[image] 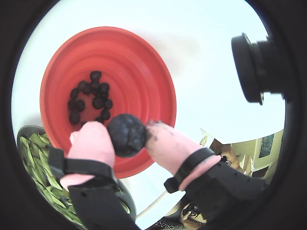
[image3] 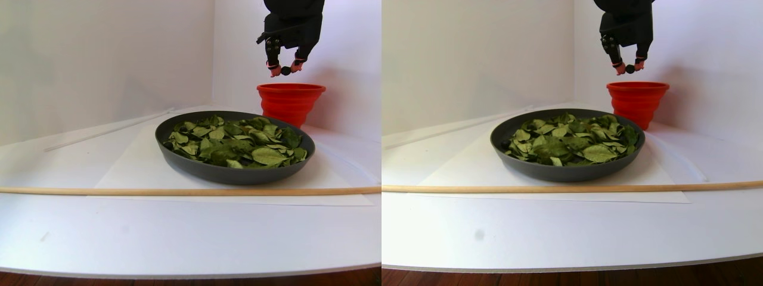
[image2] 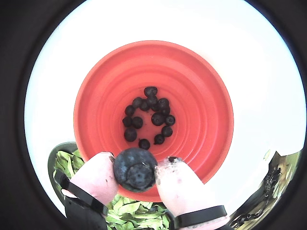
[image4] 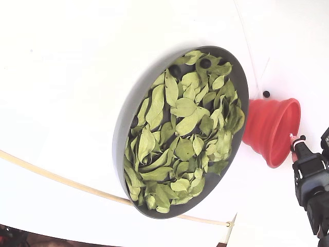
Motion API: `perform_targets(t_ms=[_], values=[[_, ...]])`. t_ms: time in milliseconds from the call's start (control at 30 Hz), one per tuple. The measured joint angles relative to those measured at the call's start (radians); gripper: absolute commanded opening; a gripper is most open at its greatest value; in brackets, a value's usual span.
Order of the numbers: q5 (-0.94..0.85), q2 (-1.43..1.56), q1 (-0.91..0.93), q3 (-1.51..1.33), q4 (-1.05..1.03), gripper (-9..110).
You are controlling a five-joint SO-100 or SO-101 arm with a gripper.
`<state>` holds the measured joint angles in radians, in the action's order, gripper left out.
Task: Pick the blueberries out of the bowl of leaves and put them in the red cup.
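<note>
I read no brand, label or writing anywhere. My black two-finger gripper (image2: 135,173) is closed on one dark round blueberry (image2: 135,169), pinched between its pink padded fingertips (image: 91,141) just above the near rim of the bright red ribbed silicone cup (image2: 206,91). About a dozen dark berries in the cup (image2: 148,117) lie on its floor. The wide dark grey bowl (image3: 197,168) of light green dry leaves (image4: 180,139) sits beside the cup on the white desk (image3: 179,232), behind a thin wooden rod (image3: 119,191) near the front edge.
</note>
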<state>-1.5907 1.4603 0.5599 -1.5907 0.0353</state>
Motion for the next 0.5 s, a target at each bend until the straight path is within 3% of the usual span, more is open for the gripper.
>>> perform_targets(t_ms=[300,500], values=[[0.009,-0.037,0.003,0.043,0.0,23],[0.02,-0.037,0.012,0.052,0.0,22]])
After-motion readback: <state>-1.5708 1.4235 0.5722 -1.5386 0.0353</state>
